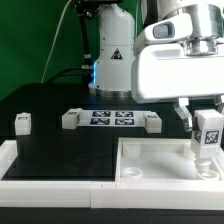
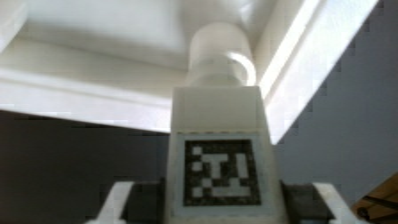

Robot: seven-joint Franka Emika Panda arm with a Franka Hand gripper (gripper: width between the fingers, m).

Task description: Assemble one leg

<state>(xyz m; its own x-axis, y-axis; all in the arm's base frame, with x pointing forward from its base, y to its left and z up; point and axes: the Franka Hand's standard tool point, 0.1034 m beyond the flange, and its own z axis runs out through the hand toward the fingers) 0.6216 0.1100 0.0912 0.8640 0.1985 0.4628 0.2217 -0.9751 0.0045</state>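
My gripper [image 1: 208,128] is shut on a white leg [image 1: 207,139] with a black-and-white tag on its face. It holds the leg upright over the right corner of the large white square tray-like part [image 1: 150,165], its lower end at a corner socket. In the wrist view the leg [image 2: 221,130] fills the middle between my fingers [image 2: 121,203], its round tip against the tray's inner corner [image 2: 107,60]. Three more legs lie on the black table: one far left [image 1: 22,122], one left of the marker board [image 1: 70,118], one right of it [image 1: 151,123].
The marker board [image 1: 110,119] lies flat at the middle of the table. A second white flat part [image 1: 50,160] lies at the front left. The arm's base [image 1: 112,55] stands at the back before a green backdrop.
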